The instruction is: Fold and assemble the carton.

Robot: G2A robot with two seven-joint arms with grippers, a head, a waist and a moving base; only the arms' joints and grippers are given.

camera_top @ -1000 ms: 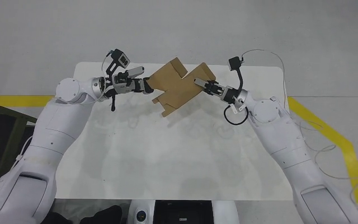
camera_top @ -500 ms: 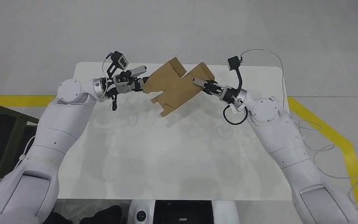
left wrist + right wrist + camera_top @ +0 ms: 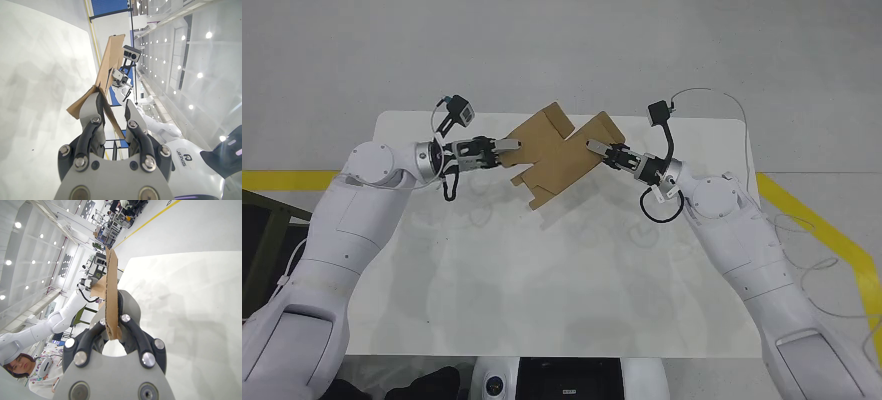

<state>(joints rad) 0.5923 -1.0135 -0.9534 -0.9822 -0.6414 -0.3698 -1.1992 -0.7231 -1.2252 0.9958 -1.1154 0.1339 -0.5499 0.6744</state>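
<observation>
Folding step: flat carton [image 3: 560,150] held in the air over the table's [image 3: 542,290] far side.
The right gripper [image 3: 594,147] is clamped on one edge; the left gripper [image 3: 508,146] stands open astride the opposite flap, one pad touching. Close squarely on the flap before you bend it. Crease lines and underside are only partly hidden.

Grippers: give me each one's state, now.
Left gripper: open, with an edge of the carton in the gap.
Right gripper: closed on the carton.

Both arms extended inward, left end effector [image 3: 504,146] with fingers apart, right end effector [image 3: 594,147] pinched tight.
</observation>
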